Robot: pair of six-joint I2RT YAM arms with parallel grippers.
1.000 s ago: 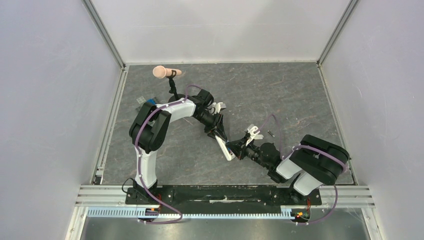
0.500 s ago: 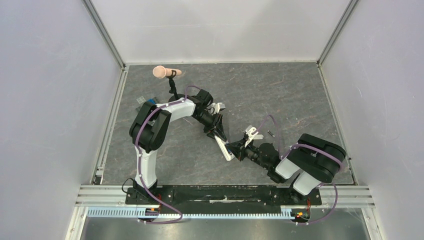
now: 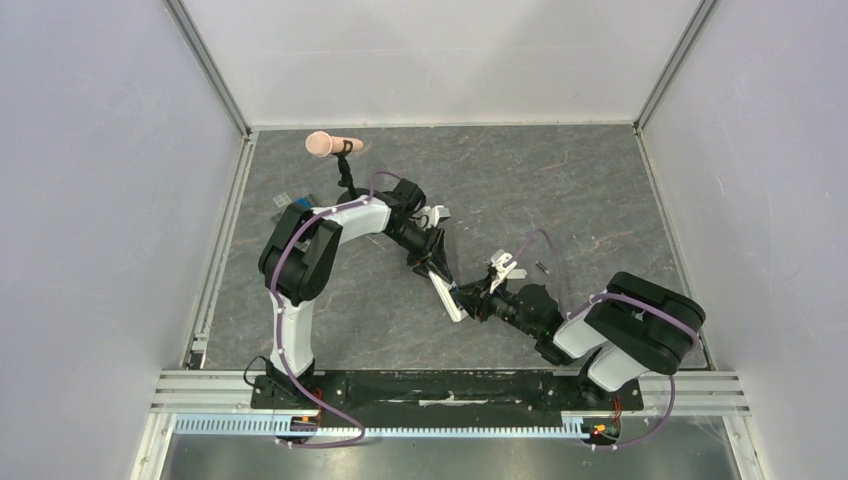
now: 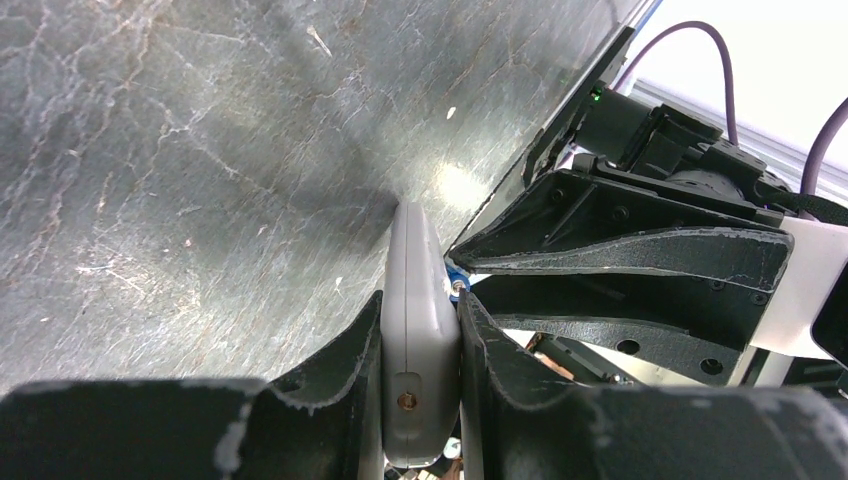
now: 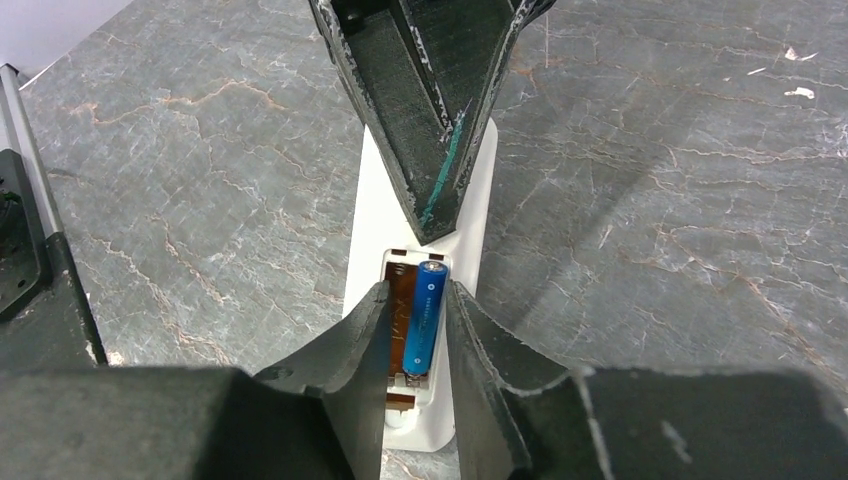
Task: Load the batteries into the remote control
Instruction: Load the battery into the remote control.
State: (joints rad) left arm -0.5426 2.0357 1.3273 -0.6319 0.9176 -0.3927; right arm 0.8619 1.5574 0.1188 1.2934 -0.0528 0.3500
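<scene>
The right gripper (image 5: 415,330) straddles a blue battery (image 5: 421,316), a finger on each side of it. Whether the pads pinch it or have let go cannot be told from the right wrist view. The battery lies lengthwise in the remote's (image 5: 415,300) open bay (image 5: 398,300), in the slot on the gripper's right. The slot on its left shows only bare brown floor, so one cell is in and one place is unfilled.

Beyond the battery, the left gripper (image 4: 420,360) is pressed onto the remote, one finger on the battery side and one on the back, holding it off the table (image 5: 650,200); its tips point back toward the bay.

Risks, as I judge them: if the battery's far end is not fully down, a quick lift of the right fingers could drag it out of the slot. Pushing down hard could twist the remote in the left grip. The two grippers stand close, so a careless retreat could knock them together.

The second battery is not clearly visible.
</scene>
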